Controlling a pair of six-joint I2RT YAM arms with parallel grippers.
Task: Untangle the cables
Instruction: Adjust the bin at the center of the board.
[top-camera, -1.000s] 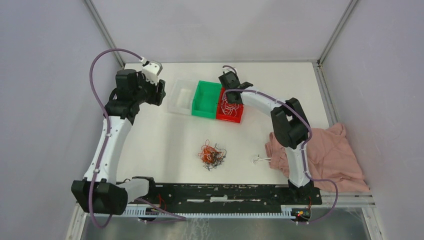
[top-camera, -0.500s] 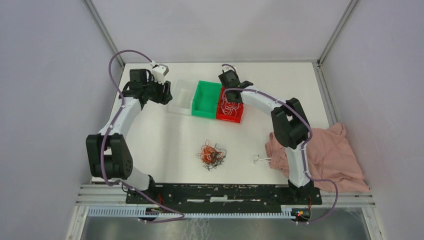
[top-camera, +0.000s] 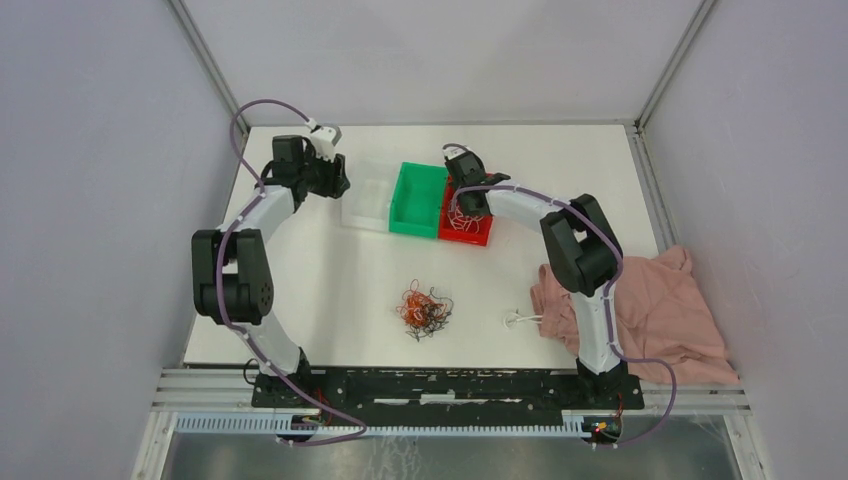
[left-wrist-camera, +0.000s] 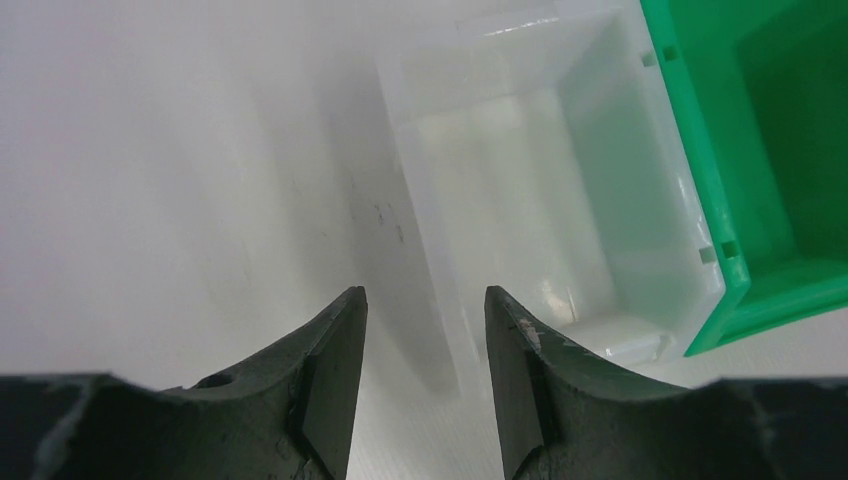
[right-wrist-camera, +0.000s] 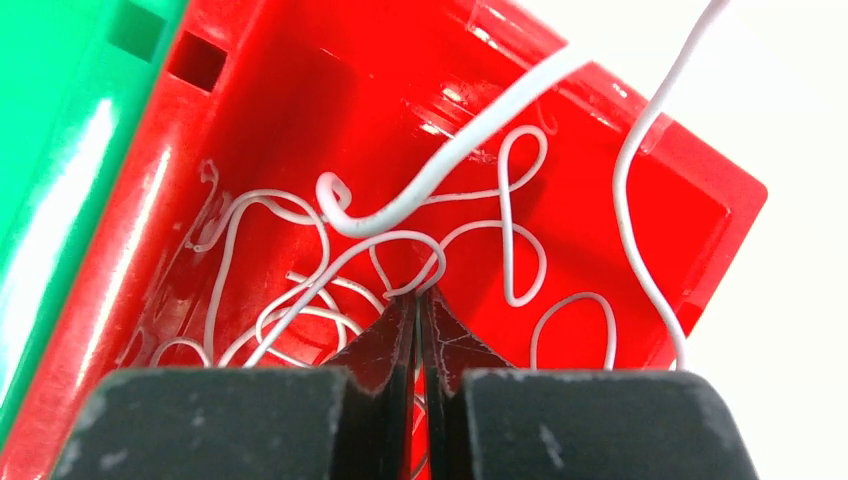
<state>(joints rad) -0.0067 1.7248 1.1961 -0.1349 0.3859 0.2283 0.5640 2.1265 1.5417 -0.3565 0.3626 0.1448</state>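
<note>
1. Your left claw is released, with its jaws apart and nothing between them. The left arm is folded at the elbow and reaches to the far left of the counter. The claw points down just beside the outer wall of the clear bin. I judge this a standby or approach pose, since it carries no load.
2. The clear bin and the green bin stand side by side, touching. Neither shows any contents. They are likely reserved for the other colours.
3. The orange-and-black tangle lies mid-counter, well apart from both claws. This part of the sort is not yet done.
4. The red bin sits against the green bin and holds loose white cables, evidently the white lot.
5. Your right claw is clenched inside the red bin. A white loop meets its tips, but you cannot confirm a pinch from these views. The right arm runs from the near base up to a bent elbow, and the forearm angles left and down into the bin.
6. A stray white cable lies near the pink cloth, outside any bin.
</note>
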